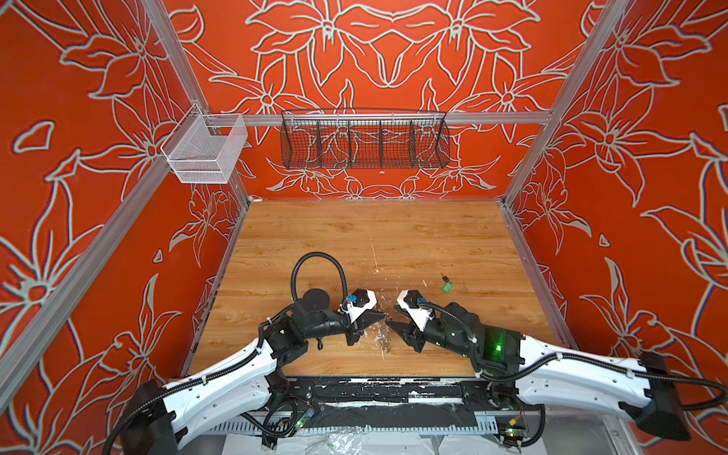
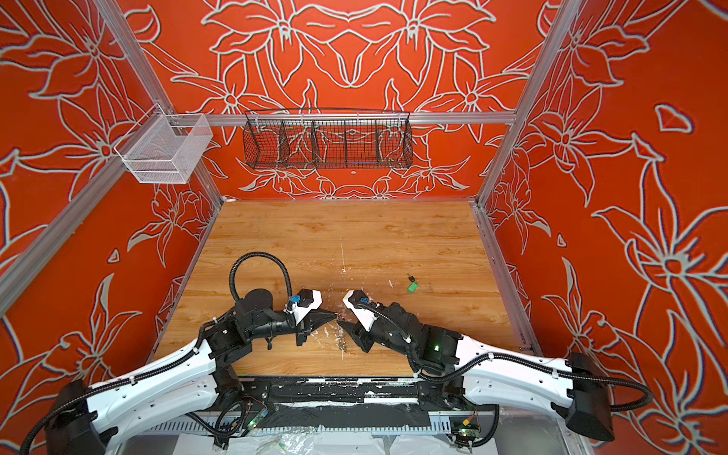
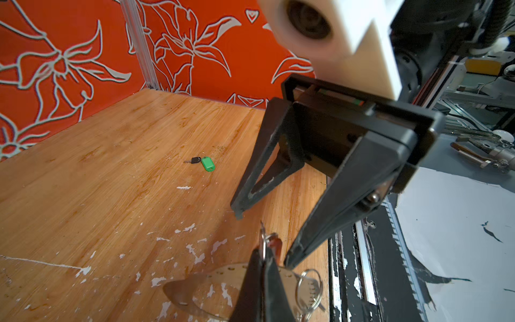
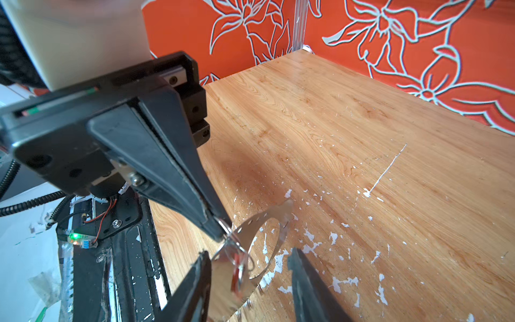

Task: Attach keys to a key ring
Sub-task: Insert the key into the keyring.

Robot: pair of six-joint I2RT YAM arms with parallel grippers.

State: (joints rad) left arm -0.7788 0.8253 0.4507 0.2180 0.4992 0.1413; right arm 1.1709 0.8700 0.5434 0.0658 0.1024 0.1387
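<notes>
My left gripper [image 3: 264, 252] is shut on a wire split ring at the rim of the key ring [image 3: 200, 281], a flat grey oval hoop tilted up off the wooden table. An orange-red tagged key [image 4: 238, 274] hangs from the rings at that grip. The right gripper [image 4: 249, 252] is open, its fingers [image 3: 348, 181] on either side of the hoop [image 4: 264, 220] without pinching it. In both top views the two gripper tips [image 1: 385, 316] [image 2: 342, 324] meet near the table's front middle. A green tagged key [image 1: 446, 286] [image 3: 207, 163] lies alone on the table, further back and to the right.
White paint flecks [image 4: 334, 237] dot the wood around the grippers. A black rail [image 1: 374, 390] runs along the table's front edge. On the back wall hangs a black wire basket [image 1: 364, 142] and on the left wall a white mesh basket [image 1: 205, 153], both well above the table.
</notes>
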